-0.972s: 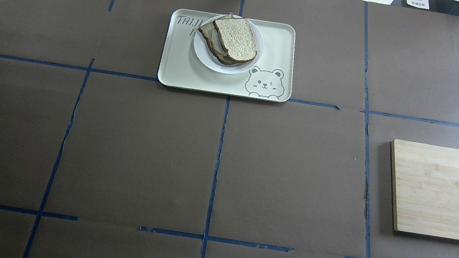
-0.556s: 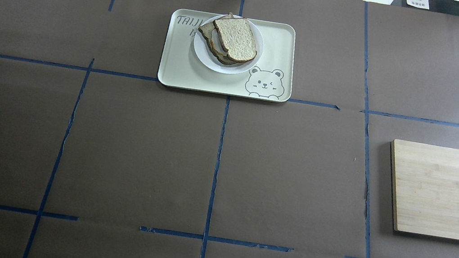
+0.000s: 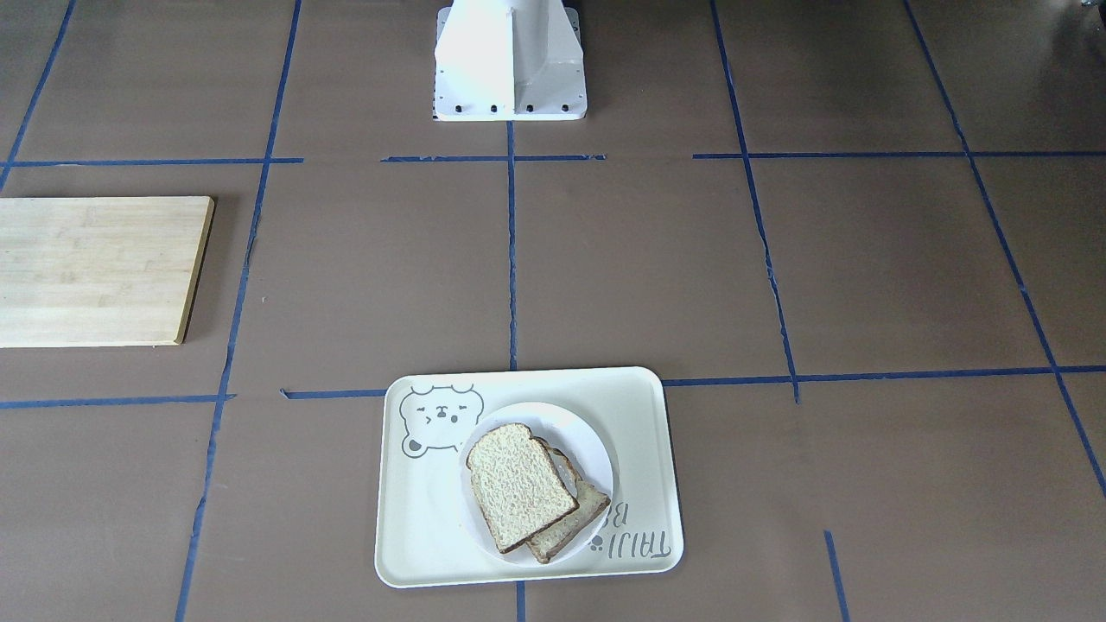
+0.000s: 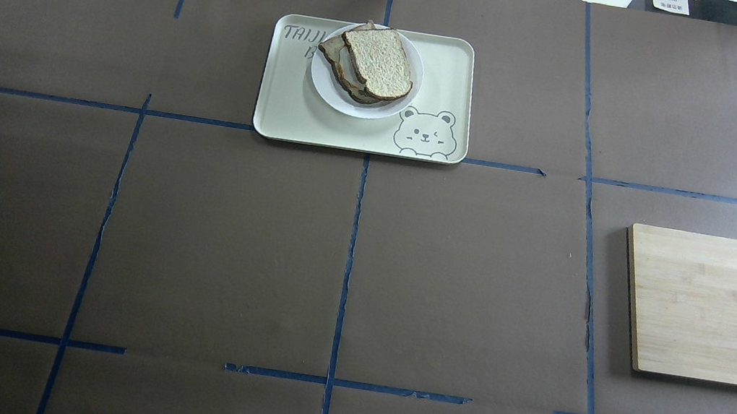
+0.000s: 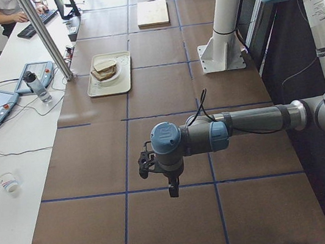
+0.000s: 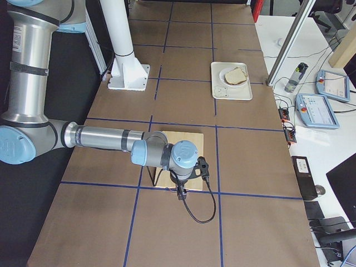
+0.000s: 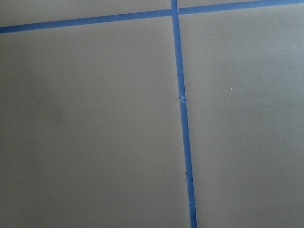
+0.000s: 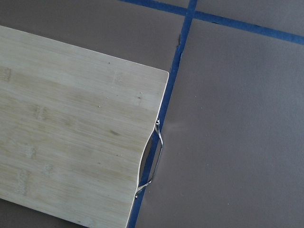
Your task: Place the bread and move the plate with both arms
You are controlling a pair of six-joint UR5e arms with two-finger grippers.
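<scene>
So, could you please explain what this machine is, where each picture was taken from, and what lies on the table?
It is a robot: two arms on one white base, each ending in a gripper. Two pictures look down on the table, one from behind the robot, one facing it. Two are taken from the table's ends: one shows the left arm and left gripper, the other the right arm and right gripper. Two come from cameras on the wrists: one sees only brown cover and blue tape, the other the wooden cutting board. On a cream tray stands a white plate with two overlapping slices of bread. Both arms are far from it; nothing seems held, and I cannot tell whether the grippers are open.
</scene>
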